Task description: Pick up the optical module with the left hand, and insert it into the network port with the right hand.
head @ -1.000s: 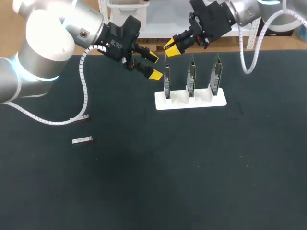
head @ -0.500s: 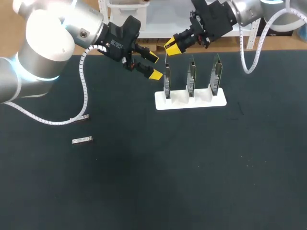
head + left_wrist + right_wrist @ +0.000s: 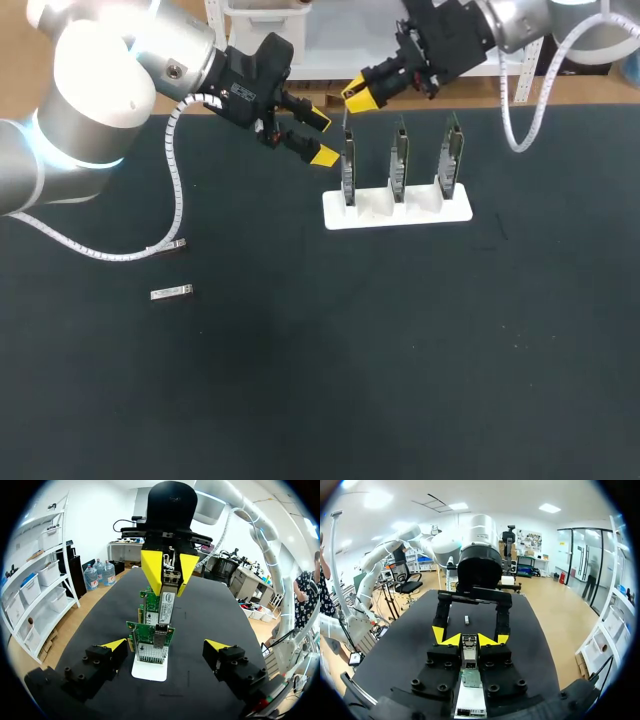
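Fingers of the right arm, the right fingers [image 3: 357, 97], are black with yellow wedge tips. They are closed on the module [image 3: 165, 602] from two sides and grip its upper end. The module is a slim, rectangular, silver metal body and hangs upright. A white label with dark print runs along its face; the print is too small to read. Its lower end stands directly over the port [image 3: 160, 636], a small metal cage on the top edge of the end card [image 3: 150, 647]. Whether module and port touch cannot be told. In the right wrist view the module [image 3: 469, 647] sits between the two yellow tips.

The end card [image 3: 347, 175] is the leftmost of three green circuit boards. All three stand upright in a row in the slots of the rack [image 3: 400, 212], a flat white block.

The left fingers [image 3: 324, 156] are open and hold nothing. They sit just beside the end card, on the side away from the other two boards. In the left wrist view the left fingers [image 3: 114, 645] stand spread to either side of the rack [image 3: 148, 669], apart from it.

A second module [image 3: 171, 292], a short silver bar, lies flat on the bench [image 3: 400, 350], a matte dark surface, well apart from the rack. A white ribbed cable [image 3: 178, 190] hangs from the left arm, and loops back up to it.
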### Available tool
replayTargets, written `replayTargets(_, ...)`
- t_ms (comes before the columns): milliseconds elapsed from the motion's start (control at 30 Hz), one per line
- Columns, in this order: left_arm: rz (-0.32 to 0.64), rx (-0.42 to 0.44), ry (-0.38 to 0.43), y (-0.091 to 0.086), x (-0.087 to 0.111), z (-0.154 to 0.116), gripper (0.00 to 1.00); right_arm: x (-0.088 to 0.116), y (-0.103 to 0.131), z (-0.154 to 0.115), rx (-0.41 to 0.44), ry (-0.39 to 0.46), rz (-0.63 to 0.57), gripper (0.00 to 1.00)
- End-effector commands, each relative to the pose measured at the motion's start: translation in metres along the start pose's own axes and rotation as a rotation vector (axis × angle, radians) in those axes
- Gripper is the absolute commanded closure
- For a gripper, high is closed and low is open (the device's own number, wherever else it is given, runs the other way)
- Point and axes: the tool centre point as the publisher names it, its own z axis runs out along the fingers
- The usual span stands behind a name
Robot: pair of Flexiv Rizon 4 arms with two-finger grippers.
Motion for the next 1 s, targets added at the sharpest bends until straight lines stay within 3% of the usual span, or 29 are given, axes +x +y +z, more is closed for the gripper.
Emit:
replayTargets(33,-0.002,-0.003,0.004,-0.0009,-0.0005,-0.0005,0.00,0.0016,0.0023,-0.0001,0.006,0.001,-0.001,1.00)
replayTargets(1000,-0.002,-0.003,0.004,-0.0009,-0.0005,-0.0005,0.00,0.0083,0.0034,-0.0003,0.054,0.023,-0.015,1.00)
